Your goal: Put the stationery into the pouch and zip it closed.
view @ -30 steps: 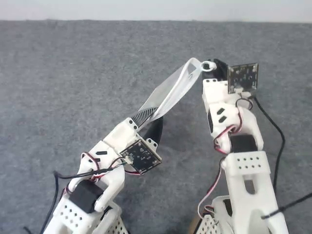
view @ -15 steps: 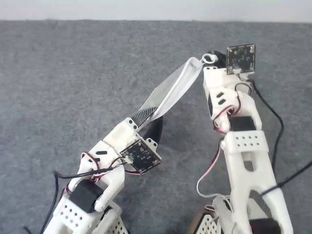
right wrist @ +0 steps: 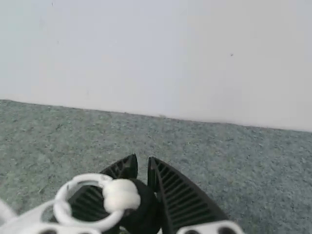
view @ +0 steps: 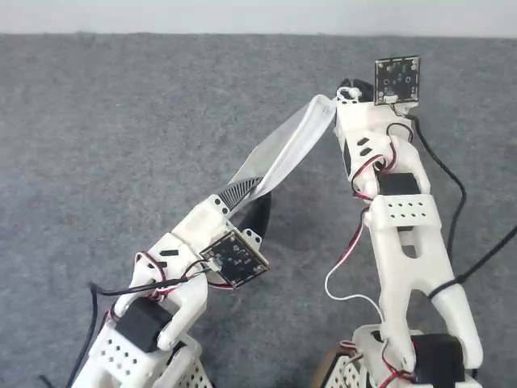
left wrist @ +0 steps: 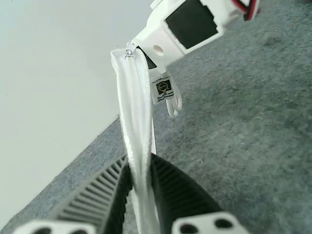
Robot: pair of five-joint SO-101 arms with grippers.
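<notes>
A grey, short-piled carpet (view: 121,121) lies below the jaws of the left gripper (left wrist: 141,161) and spreads out on every side of them. Ahead of the jaws of the right gripper (right wrist: 142,161) it ends in a straight line at a plain pale wall (right wrist: 156,53). The light is soft and even

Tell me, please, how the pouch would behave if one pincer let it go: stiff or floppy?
Probably fairly stiff: the pouch looks thin and flat, but it stands out straight from the left pincer, which alone clamps it. Likely light, since it shows no sag. Without the right pincer, it would probably stay standing out from the left one.
</notes>
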